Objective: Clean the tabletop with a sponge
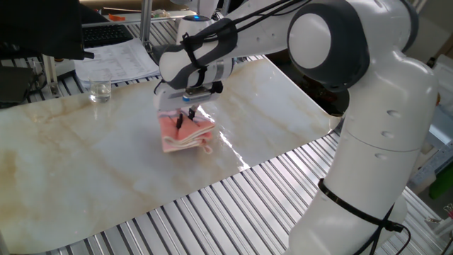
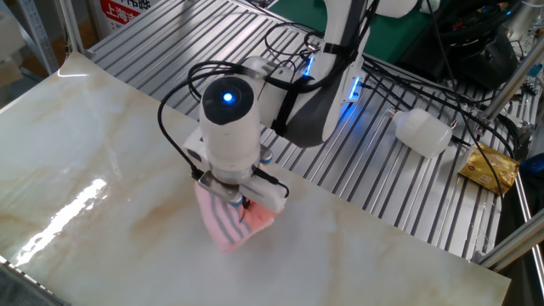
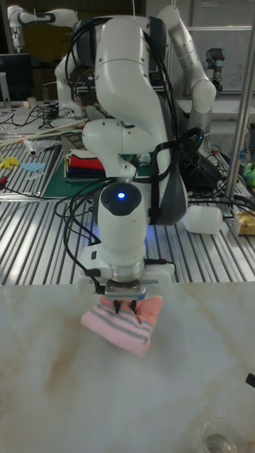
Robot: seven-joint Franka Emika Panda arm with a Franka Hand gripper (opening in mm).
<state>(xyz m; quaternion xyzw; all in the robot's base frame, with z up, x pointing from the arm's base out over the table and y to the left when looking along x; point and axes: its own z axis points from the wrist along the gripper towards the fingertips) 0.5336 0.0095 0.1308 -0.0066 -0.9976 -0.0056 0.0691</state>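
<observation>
One gripper [image 3: 127, 306] aimed straight down, jaws clenched on the sponge [image 3: 121, 323], holding it over the tabletop [image 3: 64, 396], glass [image 3: 224, 433] at 5 o'clock.

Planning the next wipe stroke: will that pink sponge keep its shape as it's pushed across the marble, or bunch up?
The sponge looks soft and folded in layers, so it probably bunches or unfolds. The gripper pinches its middle, so its edges may trail. The tabletop looks glossy, so it should slide easily.
</observation>
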